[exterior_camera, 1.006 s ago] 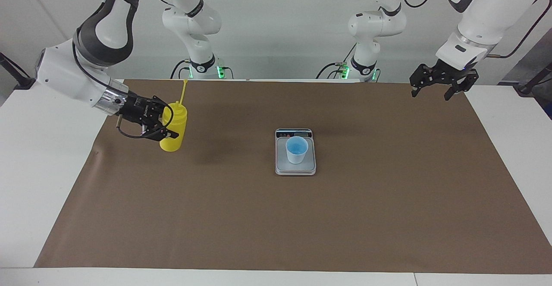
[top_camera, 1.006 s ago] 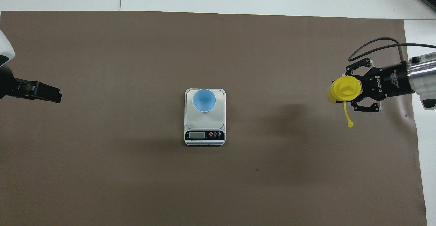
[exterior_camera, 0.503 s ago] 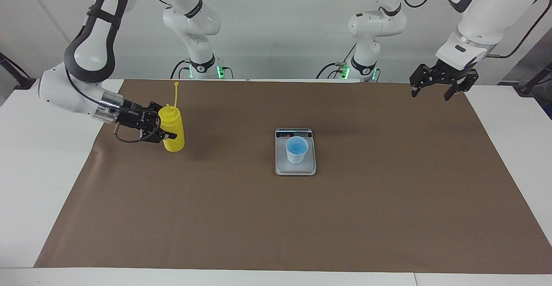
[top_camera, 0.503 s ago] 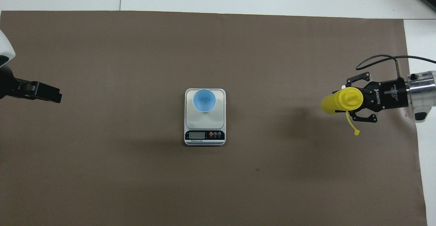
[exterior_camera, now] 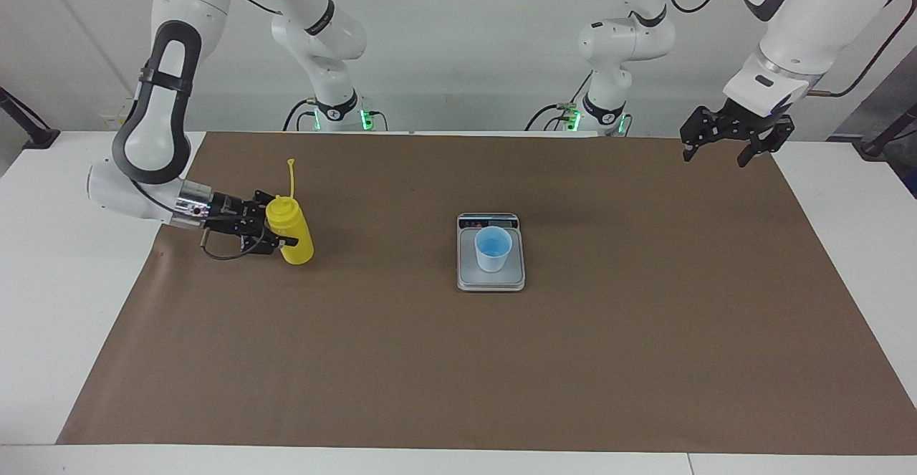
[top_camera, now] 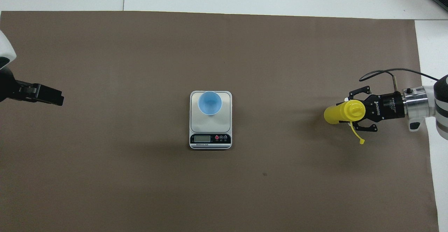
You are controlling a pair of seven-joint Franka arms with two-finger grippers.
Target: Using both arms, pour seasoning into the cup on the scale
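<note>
Your right gripper is clamped on the bottle, its fingers closed around the upper body just below the nozzle, at the right arm's end of the brown mat. Over the last second the arm has lowered: the bottle hung clear of the mat and tipped a second ago, then came down, and now its base looks to be on or just above the mat, with the body leaning a little so the base points toward the scale. From above you can see the same drop, the bottle sitting lower and a touch nearer the robots than before. The cap strap stands up off the nozzle, so the nozzle looks uncapped.

The cup has not moved; it stands upright on the scale plate at the middle of the mat, on the part farther from the display, and I see nothing but blue inside it. Bottle and cup are well apart.

Your left gripper waits with jaws open above the mat's edge at the left arm's end, unchanged through the second.

What this means for you: nothing has been poured. The bottle has gone down, not toward the cup, so I'd judge it is being set down or re-gripped. You need to finish setting the bottle down next, then let go of it
</note>
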